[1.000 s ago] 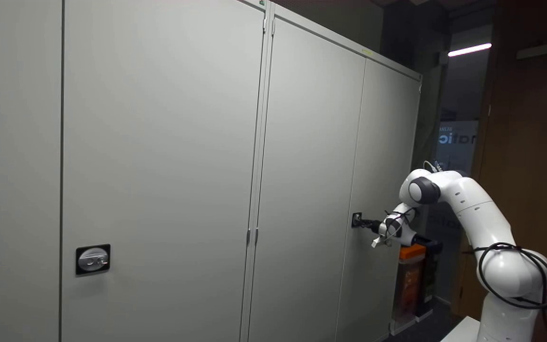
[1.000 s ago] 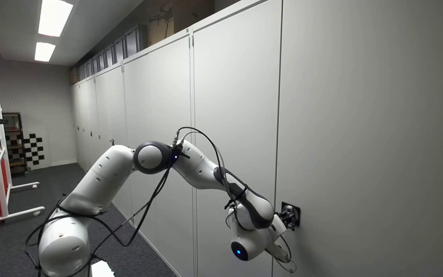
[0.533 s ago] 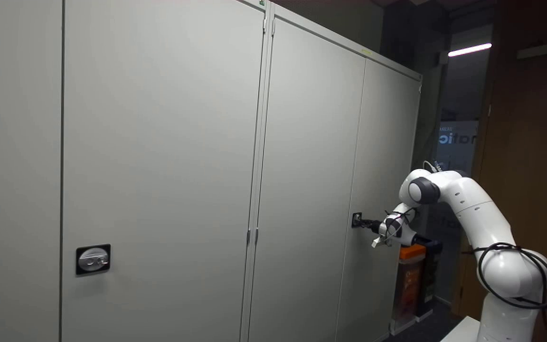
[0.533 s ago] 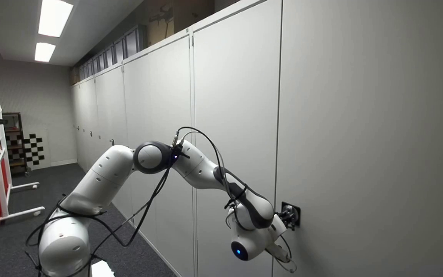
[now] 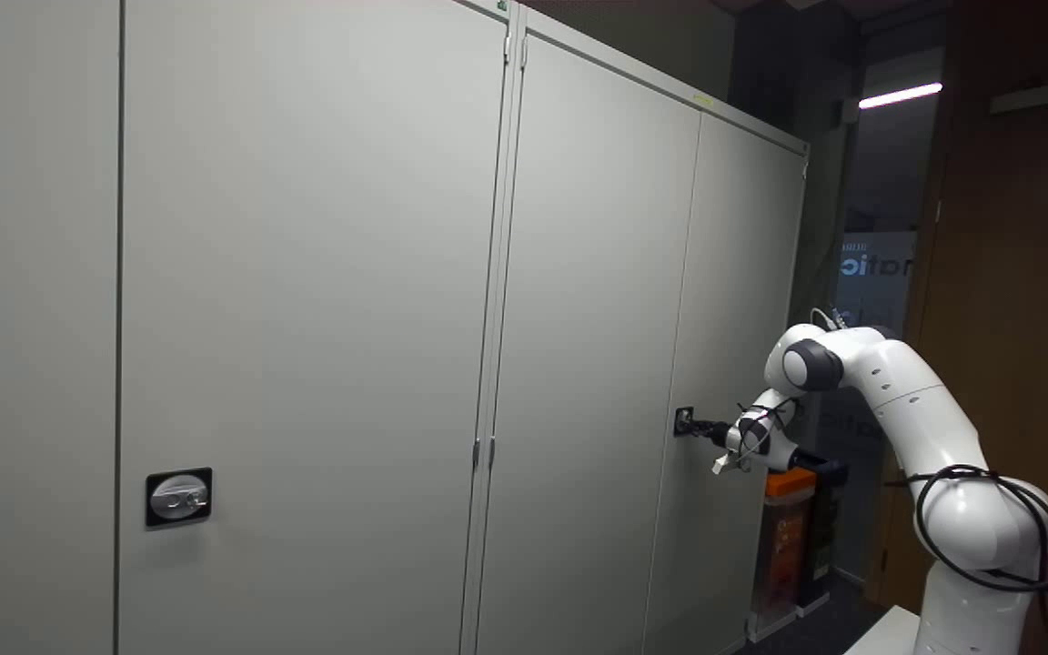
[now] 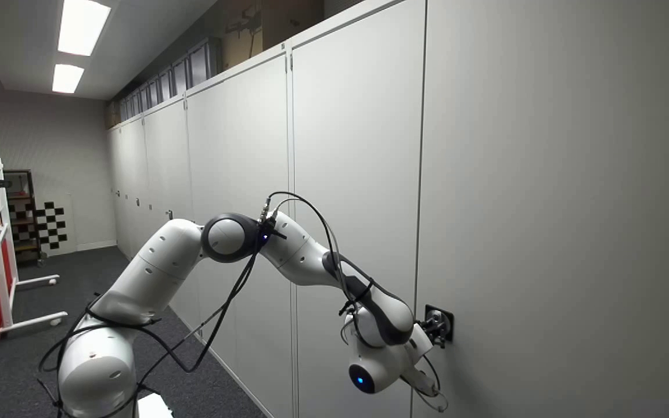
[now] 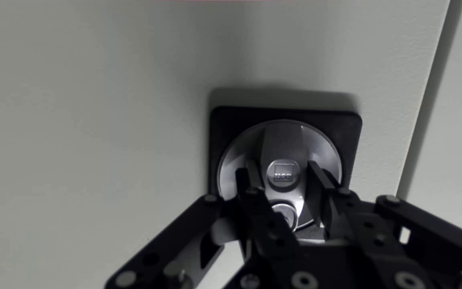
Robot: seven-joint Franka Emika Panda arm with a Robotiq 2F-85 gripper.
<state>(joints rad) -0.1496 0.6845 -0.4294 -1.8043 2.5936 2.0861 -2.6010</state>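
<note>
Grey cabinet door, round handle on black plate near door's edge. Claw straddles handle's ridge; whether clenched or loose, cannot tell. Risk: smooth ridge could slip from pads if bite shallow or off-centre.

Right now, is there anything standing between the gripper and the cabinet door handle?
Nothing visible does: in the wrist view, the gripper straddles the raised bar of the cabinet door handle; contact is unclear.
</note>
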